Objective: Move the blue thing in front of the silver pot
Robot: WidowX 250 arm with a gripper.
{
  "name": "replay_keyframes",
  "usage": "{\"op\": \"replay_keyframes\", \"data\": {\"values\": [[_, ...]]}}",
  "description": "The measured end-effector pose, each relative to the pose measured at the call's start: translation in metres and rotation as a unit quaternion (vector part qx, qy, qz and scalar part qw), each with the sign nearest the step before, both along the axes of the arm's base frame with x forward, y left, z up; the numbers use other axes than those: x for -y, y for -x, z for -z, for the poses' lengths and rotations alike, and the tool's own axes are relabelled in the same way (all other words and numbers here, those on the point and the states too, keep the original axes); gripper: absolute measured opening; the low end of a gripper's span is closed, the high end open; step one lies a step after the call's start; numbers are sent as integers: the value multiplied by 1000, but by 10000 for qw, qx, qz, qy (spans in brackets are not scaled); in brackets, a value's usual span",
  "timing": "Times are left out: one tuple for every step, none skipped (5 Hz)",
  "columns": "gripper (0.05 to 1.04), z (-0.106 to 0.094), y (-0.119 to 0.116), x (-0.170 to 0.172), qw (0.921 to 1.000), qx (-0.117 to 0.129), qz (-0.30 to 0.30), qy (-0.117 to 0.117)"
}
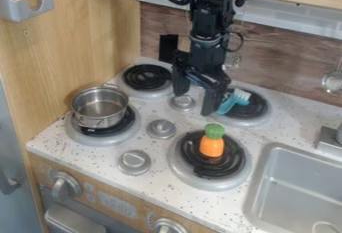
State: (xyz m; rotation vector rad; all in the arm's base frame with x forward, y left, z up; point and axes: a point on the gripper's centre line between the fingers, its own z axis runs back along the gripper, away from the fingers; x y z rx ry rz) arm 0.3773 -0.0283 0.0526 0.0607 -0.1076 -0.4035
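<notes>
Wide apart, the 2 fingers (pixel 213 98) are pointing down near the middle, on the black gripper (pixel 194 104) whose arm (pixel 209 32) is coming in from 12 o'clock. We are seeing the blue thing (pixel 231 103) just to the 3 o'clock side of the nearer finger, its white bristles facing 1 o'clock, over the burner (pixel 263 108) at 3 o'clock; we are not managing to tell whether it is touching that finger. From the silver pot (pixel 99 106), the blue thing is sitting well apart, toward 3 o'clock.

We are finding the pot at 9 o'clock, resting upright on its own burner. At 5 o'clock, an orange toy carrot (pixel 212 147) with a green top is standing on another burner (pixel 244 162). At 11 o'clock, a 4th burner (pixel 146 77) is showing. 3 grey knobs (pixel 161 128) are dotting the speckled tabletop (pixel 184 197) between the burners, and a grey sink (pixel 266 177) is lying at 4 o'clock.
</notes>
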Motion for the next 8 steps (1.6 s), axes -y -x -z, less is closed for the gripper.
{"op": "replay_keyframes", "data": {"values": [[999, 14, 4, -1, 9998, -192, -23, -4], [999, 24, -2, 1, 9997, -256, 37, 55], [999, 25, -18, 0, 9998, -134, 70, 121], [999, 26, -39, 5, 9987, 218, 233, 389], [999, 30, -63, 6, 9960, 710, 286, 468], [999, 41, -82, 4, 9936, 1024, 335, 335], [999, 58, -91, -4, 9922, 1191, 364, 81], [999, 68, -98, -6, 9931, 1156, 212, 19]]}}
